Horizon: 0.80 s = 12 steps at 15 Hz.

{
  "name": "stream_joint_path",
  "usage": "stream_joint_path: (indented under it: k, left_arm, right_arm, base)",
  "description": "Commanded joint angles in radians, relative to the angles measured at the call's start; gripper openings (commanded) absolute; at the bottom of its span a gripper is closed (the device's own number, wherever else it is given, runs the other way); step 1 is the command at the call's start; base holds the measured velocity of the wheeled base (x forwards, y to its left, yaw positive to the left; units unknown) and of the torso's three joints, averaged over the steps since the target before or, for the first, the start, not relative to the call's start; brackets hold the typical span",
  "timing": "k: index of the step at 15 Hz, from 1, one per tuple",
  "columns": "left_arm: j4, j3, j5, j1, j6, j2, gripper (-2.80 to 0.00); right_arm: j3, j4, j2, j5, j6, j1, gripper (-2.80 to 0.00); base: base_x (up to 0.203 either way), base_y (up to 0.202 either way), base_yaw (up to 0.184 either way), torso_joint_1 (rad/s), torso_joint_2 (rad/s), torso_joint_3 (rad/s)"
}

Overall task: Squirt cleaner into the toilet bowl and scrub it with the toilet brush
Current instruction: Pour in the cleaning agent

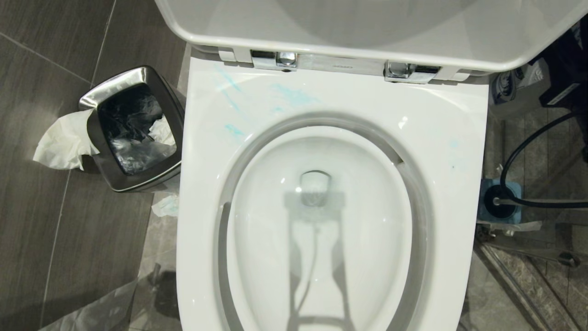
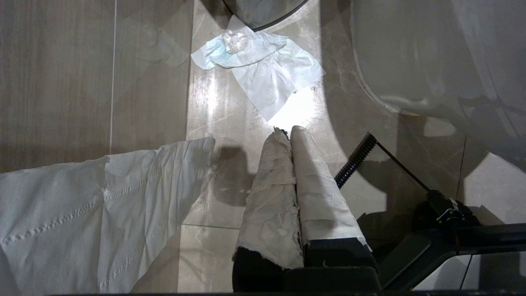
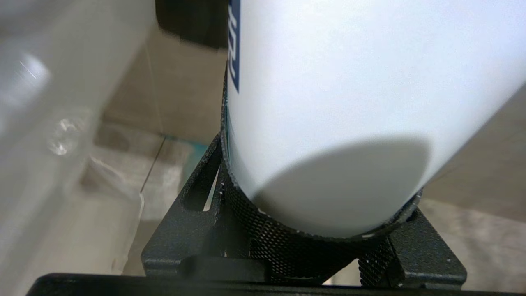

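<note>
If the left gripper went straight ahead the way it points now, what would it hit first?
Probably the floor, near the crumpled tissue; the shut left gripper points at it, though depth is unclear.

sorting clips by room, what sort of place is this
A bathroom, most likely: a white toilet bowl with its lid up, a steel waste bin beside it, and tiled floor.

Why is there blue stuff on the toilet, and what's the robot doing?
The robot is cleaning the toilet bowl. Blue cleaner is smeared on the seat near the hinges. The right gripper is clamped around a white bottle, out of the head camera's sight. The left gripper, its fingers wrapped in paper and shut, hangs over the floor beside the toilet. The brush holder sits on the right.
</note>
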Motion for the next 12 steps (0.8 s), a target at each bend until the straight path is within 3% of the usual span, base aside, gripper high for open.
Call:
stream_joint_path:
  k: [1,5,12]
  left_arm:
    - [0.000,0.002,0.000,0.000,0.000,0.002,-2.80]
    - [0.000,0.002,0.000,0.000,0.000,0.002,-2.80]
    - [0.000,0.002,0.000,0.000,0.000,0.002,-2.80]
  right_arm:
    - [0.062,0.003,-0.153,-0.003,0.000,0.000,-2.80]
    - [0.126,0.172,-0.391,-0.004,0.000,0.000,-2.80]
    - [0.163,0.699,-0.768,0.002,0.032,0.002,-2.80]
  base:
    - [0.000,0.000,0.000,0.000,0.00,0.000]
    - [0.000,0.000,0.000,0.000,0.00,0.000]
    - [0.000,0.000,0.000,0.000,0.00,0.000]
